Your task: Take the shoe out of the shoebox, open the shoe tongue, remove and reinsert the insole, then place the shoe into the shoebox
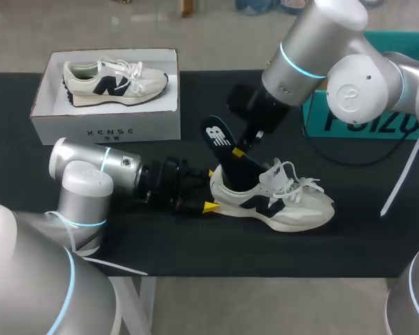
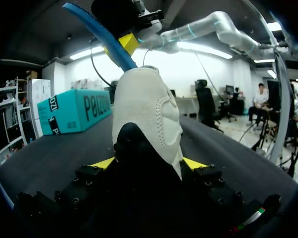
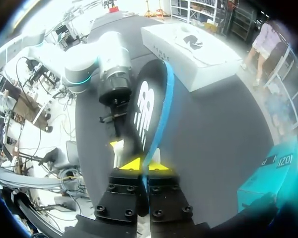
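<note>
A cream and navy shoe (image 1: 279, 202) lies on the black table (image 1: 195, 244), toe pointing right. My left gripper (image 1: 209, 190) is shut on its heel; in the left wrist view the heel (image 2: 149, 109) sits between the yellow fingertips (image 2: 105, 162), touched from both sides. A dark insole with a blue edge (image 1: 218, 134) sticks up out of the shoe's opening. My right gripper (image 1: 241, 149) comes down from above and is shut on it. In the right wrist view the insole (image 3: 149, 104) runs ahead from between the closed gripper (image 3: 145, 165).
An open white shoebox (image 1: 105, 129) stands at the back left with a second matching shoe (image 1: 115, 82) lying inside. A teal box (image 1: 363, 122) is at the back right, and a white strap (image 1: 405, 174) hangs by my right arm.
</note>
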Available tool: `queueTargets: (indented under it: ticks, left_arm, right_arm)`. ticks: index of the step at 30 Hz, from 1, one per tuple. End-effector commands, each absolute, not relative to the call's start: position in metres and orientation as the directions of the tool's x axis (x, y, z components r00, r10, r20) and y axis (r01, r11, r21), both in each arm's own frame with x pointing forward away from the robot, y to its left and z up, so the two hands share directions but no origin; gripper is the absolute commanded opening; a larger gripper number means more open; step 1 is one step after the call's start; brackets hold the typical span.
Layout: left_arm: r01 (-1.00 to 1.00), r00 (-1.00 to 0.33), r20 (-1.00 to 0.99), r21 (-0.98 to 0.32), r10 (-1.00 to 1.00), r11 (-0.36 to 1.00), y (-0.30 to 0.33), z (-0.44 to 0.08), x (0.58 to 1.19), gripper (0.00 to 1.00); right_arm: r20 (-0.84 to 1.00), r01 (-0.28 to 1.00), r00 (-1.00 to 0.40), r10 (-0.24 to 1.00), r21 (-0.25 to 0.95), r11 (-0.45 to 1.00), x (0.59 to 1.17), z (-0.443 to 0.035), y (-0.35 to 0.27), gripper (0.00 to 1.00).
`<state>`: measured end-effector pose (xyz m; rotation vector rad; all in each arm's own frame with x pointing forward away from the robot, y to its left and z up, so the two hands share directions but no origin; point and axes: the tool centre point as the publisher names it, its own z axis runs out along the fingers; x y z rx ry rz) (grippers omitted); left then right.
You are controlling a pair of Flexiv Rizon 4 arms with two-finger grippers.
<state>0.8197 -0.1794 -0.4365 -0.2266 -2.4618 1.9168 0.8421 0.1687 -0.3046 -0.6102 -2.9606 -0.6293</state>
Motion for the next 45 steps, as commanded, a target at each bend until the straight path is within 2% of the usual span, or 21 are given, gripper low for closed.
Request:
queueTargets:
  ticks: [1, 10, 17, 28, 30, 45]
  left_arm:
    - [0.106, -0.989, -0.078, -0.965, 0.123, 0.241, -0.181, -0.44, 0.82, 0.0]
    - [0.106, -0.989, -0.078, -0.965, 0.123, 0.241, -0.181, -0.44, 0.82, 0.0]
    - [0.106, -0.989, -0.078, -0.965, 0.123, 0.241, -0.181, -0.44, 0.82, 0.0]
    - [0.106, -0.989, -0.078, -0.965, 0.123, 0.241, -0.181, -0.44, 0.82, 0.0]
    - [0.106, -0.989, -0.078, -0.965, 0.123, 0.241, -0.181, -0.44, 0.82, 0.0]
    - [0.106, -0.989, -0.078, -0.965, 0.123, 0.241, -0.181, -0.44, 0.82, 0.0]
  right_arm:
    - [0.13, 0.388, -0.921, 0.367, 0.387, 0.836, 0.841, -0.305, 0.168, 0.0]
    - [0.12, 0.384, -0.922, 0.368, 0.401, 0.832, 0.839, -0.299, 0.17, 0.0]
    - [0.093, 0.39, -0.916, 0.39, 0.434, 0.812, 0.849, -0.277, 0.17, 0.0]
    - [-0.039, 0.359, -0.9, 0.434, 0.496, 0.79, 0.872, -0.19, 0.175, 0.0]
    - [-0.055, 0.3, -0.924, 0.379, 0.511, 0.805, 0.873, -0.169, 0.18, 0.0]
    - [-0.055, 0.3, -0.924, 0.379, 0.511, 0.805, 0.873, -0.169, 0.18, 0.0]
